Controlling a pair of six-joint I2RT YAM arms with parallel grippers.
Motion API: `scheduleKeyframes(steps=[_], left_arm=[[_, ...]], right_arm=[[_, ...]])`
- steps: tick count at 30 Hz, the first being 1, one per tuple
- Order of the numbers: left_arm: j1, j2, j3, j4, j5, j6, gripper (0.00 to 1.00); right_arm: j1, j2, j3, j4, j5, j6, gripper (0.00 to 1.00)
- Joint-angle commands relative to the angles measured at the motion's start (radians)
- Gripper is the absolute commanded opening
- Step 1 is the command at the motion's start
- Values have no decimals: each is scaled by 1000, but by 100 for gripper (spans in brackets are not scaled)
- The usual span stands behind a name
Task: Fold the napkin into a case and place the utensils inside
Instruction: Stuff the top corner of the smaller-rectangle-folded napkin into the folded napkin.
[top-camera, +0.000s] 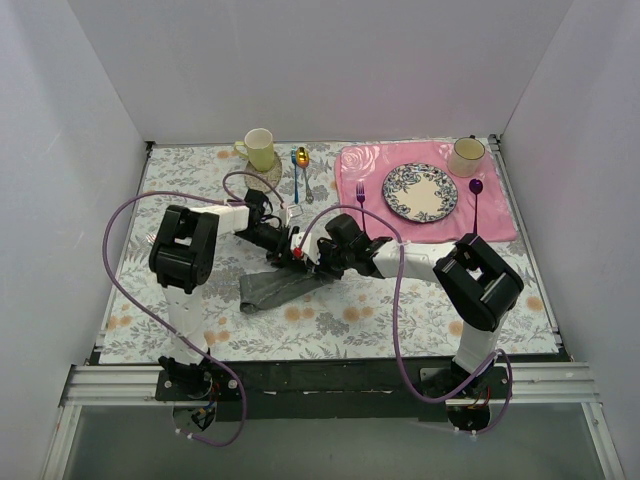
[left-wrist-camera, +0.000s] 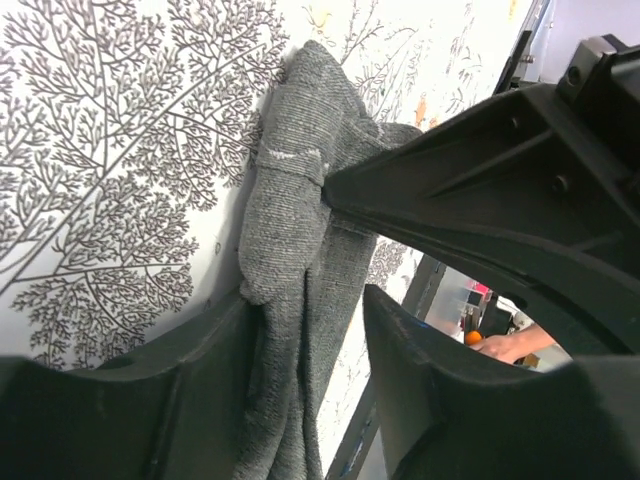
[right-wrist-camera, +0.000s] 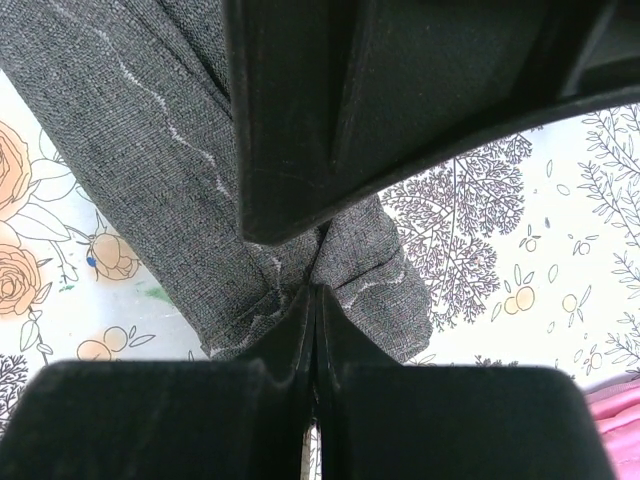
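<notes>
The dark grey napkin (top-camera: 275, 288) lies crumpled on the floral tablecloth, with its upper end lifted between both arms. My right gripper (right-wrist-camera: 315, 292) is shut, its tips pinching a puckered fold of the napkin (right-wrist-camera: 150, 150). My left gripper (left-wrist-camera: 308, 298) stands open astride the napkin (left-wrist-camera: 290, 200); the cloth rests against one finger, with a gap to the other. In the top view the left gripper (top-camera: 292, 243) and the right gripper (top-camera: 308, 258) nearly touch. A small silver fork (top-camera: 307, 188) lies further back.
A gold-bowled, silver-handled spoon (top-camera: 299, 165) lies beside the fork, near a yellow cup (top-camera: 260, 149). The pink placemat (top-camera: 500, 215) carries a patterned plate (top-camera: 420, 192), a purple fork (top-camera: 360, 195), a purple spoon (top-camera: 477, 190) and a mug (top-camera: 466, 155).
</notes>
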Motion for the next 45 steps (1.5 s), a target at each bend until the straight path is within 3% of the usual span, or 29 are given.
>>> scheduleKeyframes(steps=[1, 5, 6, 9, 13, 21, 23, 25, 35, 45], left_arm=[[-12, 39, 22, 39, -32, -6, 43], [-15, 45, 20, 25, -46, 20, 22], [-15, 44, 20, 22, -54, 24, 12], [-15, 34, 17, 17, -68, 46, 0], [-15, -7, -1, 36, -115, 66, 0], [-37, -182, -92, 128, -307, 121, 0], [-44, -238, -121, 148, -380, 133, 0], [-53, -297, -142, 177, -425, 152, 0], [-156, -629, -306, 384, -785, 282, 0], [-464, -720, -638, 784, -1262, 410, 0]], right_arm=[[7, 23, -40, -37, 32, 11, 1], [11, 22, -38, -34, 35, 17, 1], [10, 20, -38, -35, 35, 20, 1], [13, 16, -41, -35, 32, 25, 1], [11, -7, -20, -63, 9, 61, 2], [-1, -164, 60, -175, -46, 127, 63], [-13, -195, 83, -227, -68, 137, 85], [-36, -237, 113, -271, -101, 147, 96], [-227, -294, 193, -397, -186, 181, 99], [-263, -198, 275, -359, -199, 192, 99]])
